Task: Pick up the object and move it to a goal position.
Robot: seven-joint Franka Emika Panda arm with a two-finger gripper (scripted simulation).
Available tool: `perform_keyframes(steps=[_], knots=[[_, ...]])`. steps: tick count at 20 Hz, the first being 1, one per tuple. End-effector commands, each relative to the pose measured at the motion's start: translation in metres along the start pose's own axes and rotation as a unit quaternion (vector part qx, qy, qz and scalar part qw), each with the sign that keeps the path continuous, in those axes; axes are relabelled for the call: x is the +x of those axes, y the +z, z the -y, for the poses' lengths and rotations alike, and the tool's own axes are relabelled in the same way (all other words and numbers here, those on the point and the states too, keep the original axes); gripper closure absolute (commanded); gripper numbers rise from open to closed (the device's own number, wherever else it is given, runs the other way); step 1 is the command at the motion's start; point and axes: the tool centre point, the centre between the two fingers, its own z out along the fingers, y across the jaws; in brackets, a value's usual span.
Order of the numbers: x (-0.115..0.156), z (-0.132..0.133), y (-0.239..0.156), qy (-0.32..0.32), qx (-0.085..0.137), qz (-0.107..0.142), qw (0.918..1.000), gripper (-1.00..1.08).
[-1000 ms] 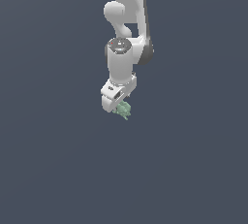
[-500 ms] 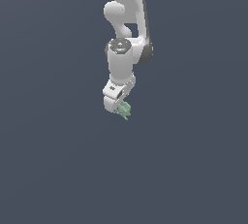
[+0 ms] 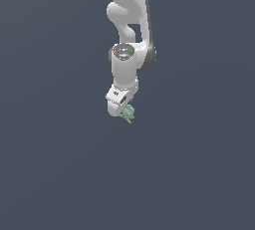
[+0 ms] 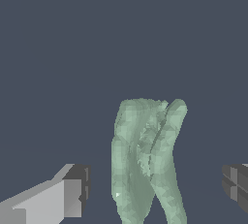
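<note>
A: Exterior view. Where does the object [image 3: 129, 114] lie relative to the tool [image 3: 121, 108]?

B: Directly at the tip of the tool, partly hidden by its lower end and protruding toward the exterior view's right. The white arm [image 3: 125, 69] descends from the top edge of the frame; tool and object appear against a uniform dark grey background [image 3: 50, 164].

A: How many objects, and how many containers?

B: One pale mint-green lumpy object; no container is seen.

A: Wrist view. What is the relation here?

B: The object [image 4: 145, 162] stands between the two fingers of the tool [image 4: 157, 191]. One finger [image 4: 68, 194], pale grey with a dark pad, lies to one side; the dark tip of the other finger [image 4: 236, 183] enters at the opposite edge. Background shows between the object and each pad.

A: State of the tool?

B: The fingers stand wide apart in the wrist view, with no visible contact on the object. Whether it has any hold on the object cannot be told.
</note>
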Motion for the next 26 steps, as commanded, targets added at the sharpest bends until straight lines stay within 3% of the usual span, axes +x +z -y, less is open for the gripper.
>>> perform_keyframes(steps=[1, 10, 11, 26], knots=[[0.000, 0.001, 0.012, -0.001, 0.001, 0.000, 1.0000, -0.92], [0.000, 0.000, 0.036, -0.002, 0.000, 0.000, 1.0000, -0.92], [0.000, 0.000, 0.036, -0.002, 0.000, 0.000, 1.0000, 1.08], [0.009, 0.001, 0.031, -0.001, -0.001, 0.000, 1.0000, 1.08]])
